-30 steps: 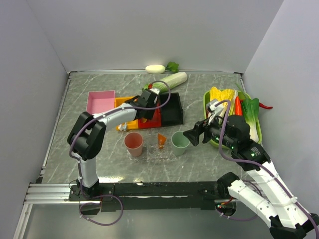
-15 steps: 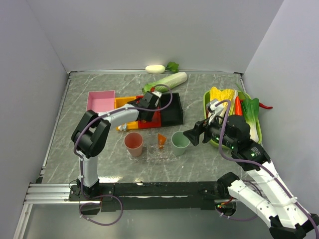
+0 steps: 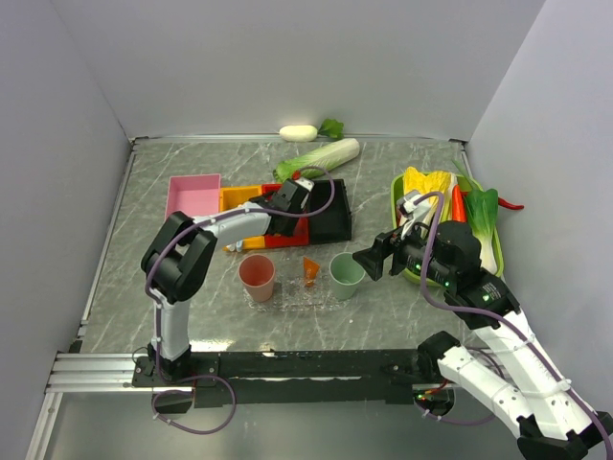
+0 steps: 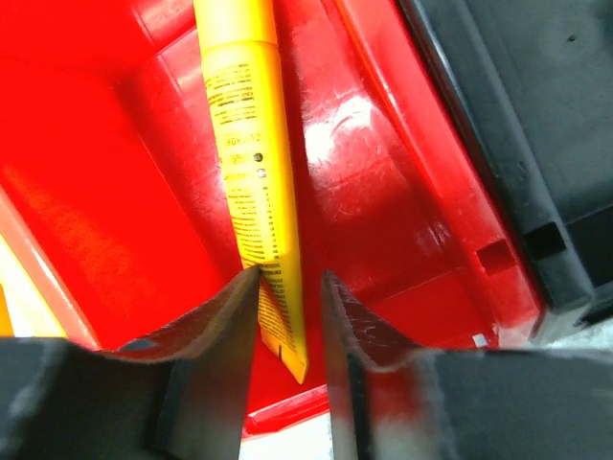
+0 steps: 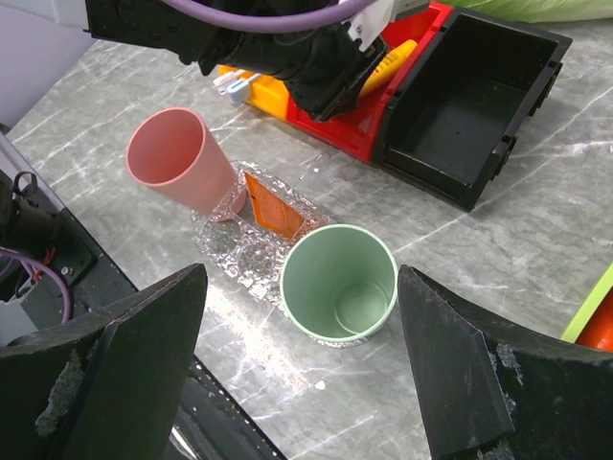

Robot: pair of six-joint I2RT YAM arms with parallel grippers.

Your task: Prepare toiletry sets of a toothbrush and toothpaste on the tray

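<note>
Black bin open-topped on grey marbled table, taken as reference; red bin touching its left side; orange bin next to the left, pink bin farthest left; pink cup in front and to the left, upright; green cup just in front, upright; long pale cabbage just behind; white radish farther behind, by the back wall; green tray well to the right, holding a yellow vegetable, carrot and leafy greens; red chilli farthest right.
</note>
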